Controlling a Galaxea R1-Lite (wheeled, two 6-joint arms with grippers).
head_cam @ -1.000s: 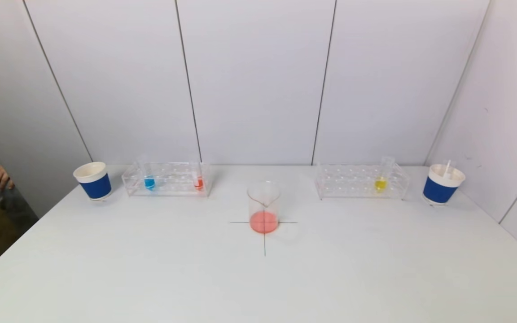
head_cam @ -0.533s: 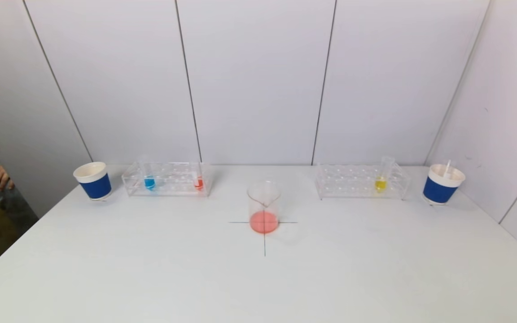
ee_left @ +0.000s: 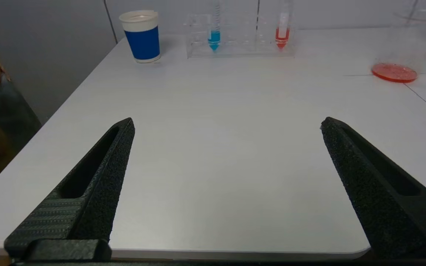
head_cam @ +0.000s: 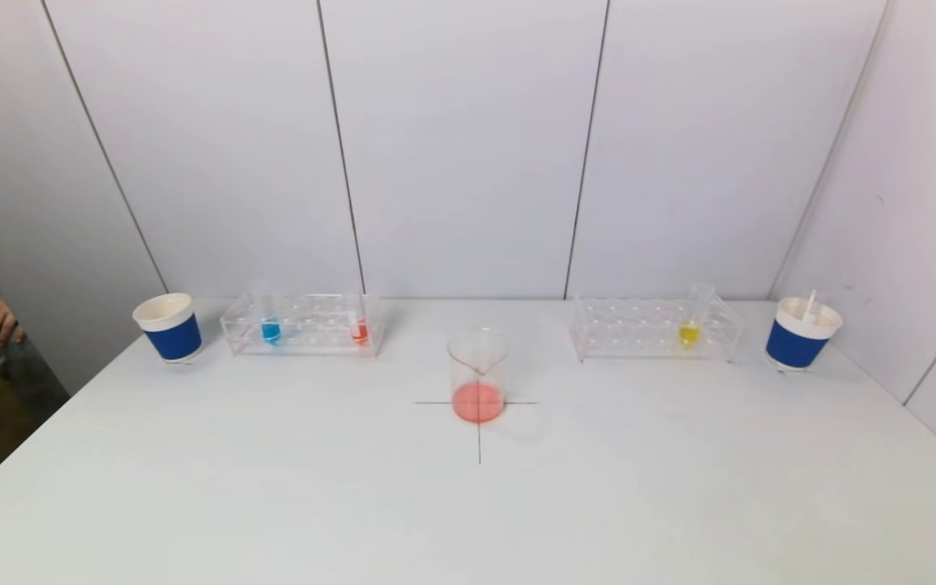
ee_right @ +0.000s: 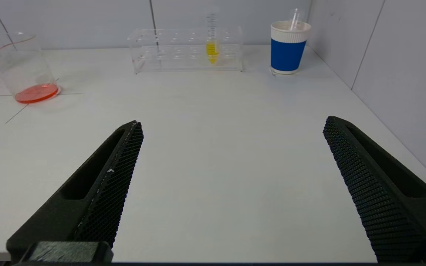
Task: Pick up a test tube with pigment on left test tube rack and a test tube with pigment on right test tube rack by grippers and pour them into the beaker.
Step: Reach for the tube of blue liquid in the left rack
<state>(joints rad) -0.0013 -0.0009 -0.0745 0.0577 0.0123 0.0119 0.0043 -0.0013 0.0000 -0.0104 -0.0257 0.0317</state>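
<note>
Beaker (head_cam: 478, 376) upright at bench (head_cam: 468, 504) centre, on a drawn cross, thin layer of red liquid at bottom. Left rack (head_cam: 302, 324) at back left: blue tube (head_cam: 270, 323) near its left end, red tube (head_cam: 359, 323) near its right end, both upright in holes. Right rack (head_cam: 655, 328) at back right: yellow tube (head_cam: 691, 322) upright toward its right end. Blue cup (head_cam: 169, 327) just beside left rack's outer end; second blue cup (head_cam: 802, 333) near right rack's outer end, with a thin white stick leaning inside. Neither arm visible from head camera. Left gripper (ee_left: 227, 123) low over near left edge of bench, fingers (ee_left: 98, 173) spread wide, nothing between them; left rack, blue cup and beaker well ahead in its wrist view. Right gripper (ee_right: 232, 123) low over near right edge of bench, fingers (ee_right: 105, 177) spread wide, nothing between them; right rack, yellow tube and second cup well ahead. Both grippers well apart from racks and beaker. All three tubes seated in racks. A person's hand (head_cam: 1, 322) visible beyond bench's left edge.
</note>
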